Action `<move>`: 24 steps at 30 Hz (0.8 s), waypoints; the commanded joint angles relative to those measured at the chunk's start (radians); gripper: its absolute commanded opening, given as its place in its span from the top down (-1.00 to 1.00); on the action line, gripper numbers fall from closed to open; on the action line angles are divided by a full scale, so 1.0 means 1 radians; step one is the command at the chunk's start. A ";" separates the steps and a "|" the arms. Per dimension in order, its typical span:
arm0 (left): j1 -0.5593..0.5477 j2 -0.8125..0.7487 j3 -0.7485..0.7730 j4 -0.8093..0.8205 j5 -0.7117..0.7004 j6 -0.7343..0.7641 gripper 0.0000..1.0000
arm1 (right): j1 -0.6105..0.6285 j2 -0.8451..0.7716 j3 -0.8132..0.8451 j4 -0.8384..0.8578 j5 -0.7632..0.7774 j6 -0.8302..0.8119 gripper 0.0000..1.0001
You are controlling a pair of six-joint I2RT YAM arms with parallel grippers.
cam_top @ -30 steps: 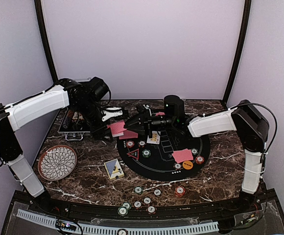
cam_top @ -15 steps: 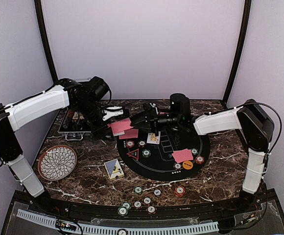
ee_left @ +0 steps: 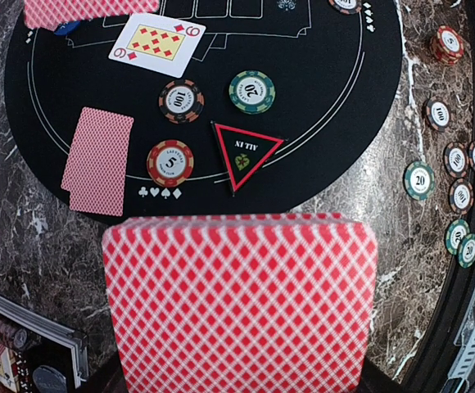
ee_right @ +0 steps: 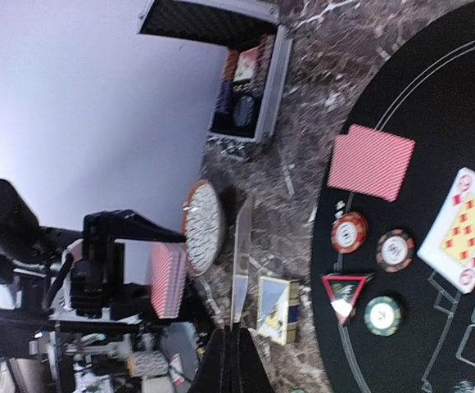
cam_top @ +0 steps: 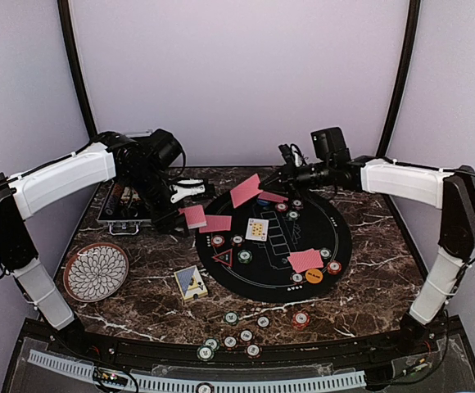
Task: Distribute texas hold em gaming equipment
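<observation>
- The right gripper (ee_right: 232,350) has its fingers pressed together on one edge of a single red-backed card (cam_top: 246,190). In its wrist view the card shows edge-on, a thin strip rising from the fingertips.
- That card hangs tilted in the air over the far left rim of the round black mat (cam_top: 262,280), clear of the surface.
- The left gripper (cam_top: 178,214) is clamped on the deck (ee_left: 237,303) of red-backed cards. In its own wrist view the stack fills the foreground with its backs to the camera and hides the fingers.
- The deck is held above the marble table (cam_top: 377,286), just off the mat's left edge and near the silver case (cam_top: 127,209).
- On the left part of the mat lie a face-down card (ee_left: 98,160) and a red chip (ee_left: 170,163), with the red triangle (ee_left: 246,151) just beside the chip. Farther in are a dark chip (ee_left: 181,101), a green chip (ee_left: 251,92) and a face-up nine of diamonds (ee_left: 157,38).
- On the mat's right side lies a second face-down card (cam_top: 305,260), with the orange disc (cam_top: 314,276) just beside it.
- A loose group of chips (cam_top: 231,318) lies on the table between the mat and the arms' bases.
- The patterned plate (cam_top: 96,272) sits at the front left, and a small card box (cam_top: 191,282) lies between it and the mat.
</observation>
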 commanded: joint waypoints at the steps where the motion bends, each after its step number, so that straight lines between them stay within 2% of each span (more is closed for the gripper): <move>1: 0.004 -0.059 -0.011 -0.026 0.005 0.006 1.00 | 0.001 -0.001 0.160 -0.445 0.286 -0.392 1.00; 6: 0.004 -0.061 -0.016 -0.037 -0.002 0.007 1.00 | 0.016 0.029 0.237 -0.576 0.586 -0.539 1.00; 12: 0.004 -0.066 -0.020 -0.040 0.000 0.007 1.00 | 0.110 0.117 0.321 -0.668 0.983 -0.701 1.00; 16: 0.005 -0.066 -0.019 -0.041 0.000 0.007 1.00 | 0.187 0.156 0.339 -0.647 1.167 -0.790 1.00; 24: 0.004 -0.066 -0.015 -0.046 0.006 0.007 1.00 | 0.316 0.217 0.300 -0.505 1.407 -0.969 1.00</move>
